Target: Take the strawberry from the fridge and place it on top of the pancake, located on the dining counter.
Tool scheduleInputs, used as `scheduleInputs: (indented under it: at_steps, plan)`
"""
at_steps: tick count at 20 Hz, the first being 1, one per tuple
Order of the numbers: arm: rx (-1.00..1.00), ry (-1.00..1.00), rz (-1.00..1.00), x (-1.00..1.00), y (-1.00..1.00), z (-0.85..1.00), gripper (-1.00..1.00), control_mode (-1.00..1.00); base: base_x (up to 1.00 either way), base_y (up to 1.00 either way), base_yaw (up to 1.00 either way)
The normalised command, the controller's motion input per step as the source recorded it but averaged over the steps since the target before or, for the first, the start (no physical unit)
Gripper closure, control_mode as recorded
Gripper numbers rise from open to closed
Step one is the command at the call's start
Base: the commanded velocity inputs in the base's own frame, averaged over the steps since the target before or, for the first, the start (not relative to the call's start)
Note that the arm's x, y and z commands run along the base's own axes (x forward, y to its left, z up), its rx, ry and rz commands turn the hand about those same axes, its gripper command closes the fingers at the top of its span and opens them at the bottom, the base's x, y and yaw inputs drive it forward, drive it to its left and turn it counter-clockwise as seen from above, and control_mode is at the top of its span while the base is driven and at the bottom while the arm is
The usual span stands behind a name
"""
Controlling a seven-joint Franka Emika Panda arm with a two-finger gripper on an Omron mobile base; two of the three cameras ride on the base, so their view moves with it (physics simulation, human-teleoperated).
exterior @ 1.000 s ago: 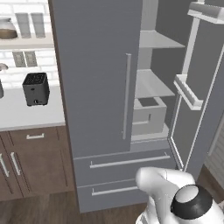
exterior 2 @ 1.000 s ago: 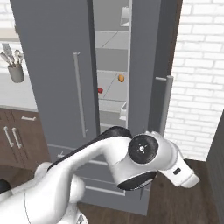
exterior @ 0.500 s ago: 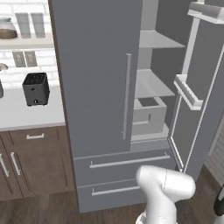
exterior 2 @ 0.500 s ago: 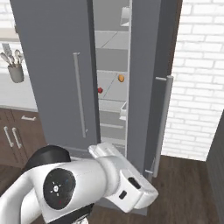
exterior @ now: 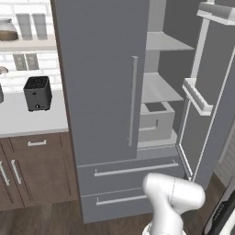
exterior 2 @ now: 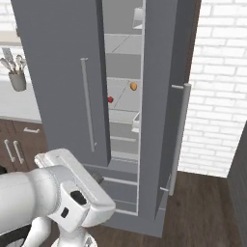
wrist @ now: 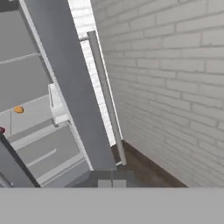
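Note:
The fridge [exterior: 101,92] is tall and grey; its left door is closed and its right door [exterior 2: 164,96] is swung open. On a pale middle shelf sits the strawberry [exterior 2: 110,100], tiny and dark red. In the hand view the strawberry [wrist: 1,130] peeks in at the left edge, beside the closed left door. My gripper [wrist: 111,183] is shut with nothing in it, low and in front of the open door's edge, well away from the shelf. The pancake and the dining counter are out of view.
An orange-tan oval food [exterior 2: 133,86] lies on the shelf right of the strawberry. A grey bin [exterior: 156,120] sits lower in the fridge. A black toaster [exterior: 37,93] stands on the wall counter to the left. A white brick wall [exterior 2: 217,96] lies right of the open door.
My arm has folded down and swung to the left in the right base view, and sits lower. The fridge, its doors and the food have not moved.

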Motion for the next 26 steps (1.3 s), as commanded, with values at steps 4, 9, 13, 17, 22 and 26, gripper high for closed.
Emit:
scheduleInputs:
  at_steps: [4, 9, 13, 17, 22, 26]
  plan:
    - [-0.08, -0.05, 0.07, 0.0, 1.0, 0.13, 1.0, -1.0, 0.0, 0.0, 0.0]
    - [0.0, 0.08, 0.07, 0.23, 1.0, 0.02, 1.0, -1.0, 0.0, 0.0, 0.0]
    - [0.02, 0.05, 0.12, 0.25, 0.94, 0.0, 1.0, -1.0, 0.0, 0.0, 0.0]
    - [-0.13, 0.18, 0.09, 0.48, 0.62, 0.0, 1.0, -1.0, 0.0, 0.0, 0.0]
    - [-0.01, 0.08, 0.14, 0.53, 0.19, 0.0, 1.0, -1.0, 0.0, 0.0, 0.0]
    - [0.0, 0.0, 0.21, 0.68, 0.0, -0.02, -1.0, -1.0, 0.0, 0.0, 0.0]
